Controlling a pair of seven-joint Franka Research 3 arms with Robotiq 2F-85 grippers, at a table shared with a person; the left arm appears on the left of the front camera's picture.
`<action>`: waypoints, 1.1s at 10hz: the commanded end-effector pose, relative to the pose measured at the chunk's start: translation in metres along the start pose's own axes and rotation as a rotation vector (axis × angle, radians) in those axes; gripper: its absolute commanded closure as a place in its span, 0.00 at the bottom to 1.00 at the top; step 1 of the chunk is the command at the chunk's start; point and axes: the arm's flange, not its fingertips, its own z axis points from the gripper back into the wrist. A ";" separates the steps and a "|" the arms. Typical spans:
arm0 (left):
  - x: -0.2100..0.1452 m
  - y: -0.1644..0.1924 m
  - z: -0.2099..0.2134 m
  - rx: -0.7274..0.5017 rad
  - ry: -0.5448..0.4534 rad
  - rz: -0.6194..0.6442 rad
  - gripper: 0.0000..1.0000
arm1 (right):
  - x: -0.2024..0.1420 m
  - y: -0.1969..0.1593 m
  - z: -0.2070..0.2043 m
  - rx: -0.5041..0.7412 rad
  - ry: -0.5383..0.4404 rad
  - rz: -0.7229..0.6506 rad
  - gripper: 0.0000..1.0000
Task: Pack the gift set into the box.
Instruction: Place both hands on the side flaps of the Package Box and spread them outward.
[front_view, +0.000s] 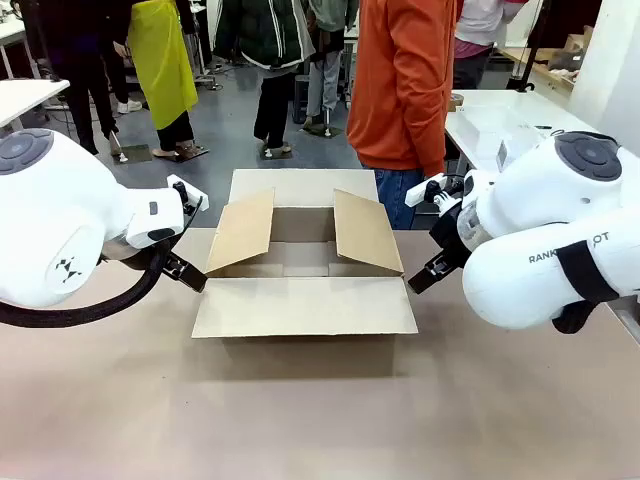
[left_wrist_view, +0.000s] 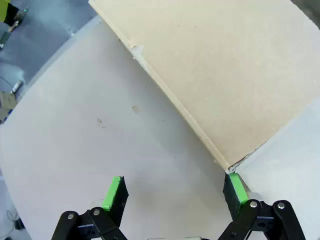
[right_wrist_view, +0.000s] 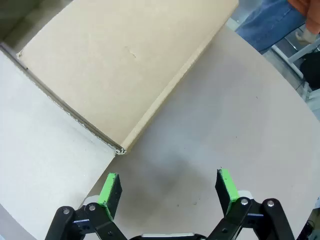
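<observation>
The box (front_view: 305, 306) stands open in the middle of the table, its four flaps spread and the two side flaps slanting upward. What lies inside it is hidden from here. My left gripper (front_view: 192, 240) hangs open just left of the box; in the left wrist view the gripper (left_wrist_view: 175, 192) is empty, with the corner of a box flap (left_wrist_view: 225, 75) near one green pad (left_wrist_view: 235, 187). My right gripper (front_view: 428, 240) is open to the right of the box; in its own view the gripper (right_wrist_view: 167, 187) holds nothing and a flap (right_wrist_view: 125, 65) lies ahead. The gift set is out of view.
A person in an orange top (front_view: 400, 90) stands at the far edge behind the box. The brown table top (front_view: 300, 420) runs bare in front of the box. A white table (front_view: 500, 120) with clutter stands at the back right, and other people stand farther off.
</observation>
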 end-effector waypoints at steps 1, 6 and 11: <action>0.000 0.000 0.000 0.000 -0.001 0.000 0.00 | 0.000 0.000 0.000 0.000 0.000 0.000 0.00; 0.000 0.000 0.000 0.000 -0.001 0.000 0.00 | 0.000 0.000 0.000 0.000 0.000 0.000 0.00; 0.000 0.000 0.000 0.000 -0.001 0.000 0.00 | 0.000 0.000 0.000 0.000 0.000 0.000 0.00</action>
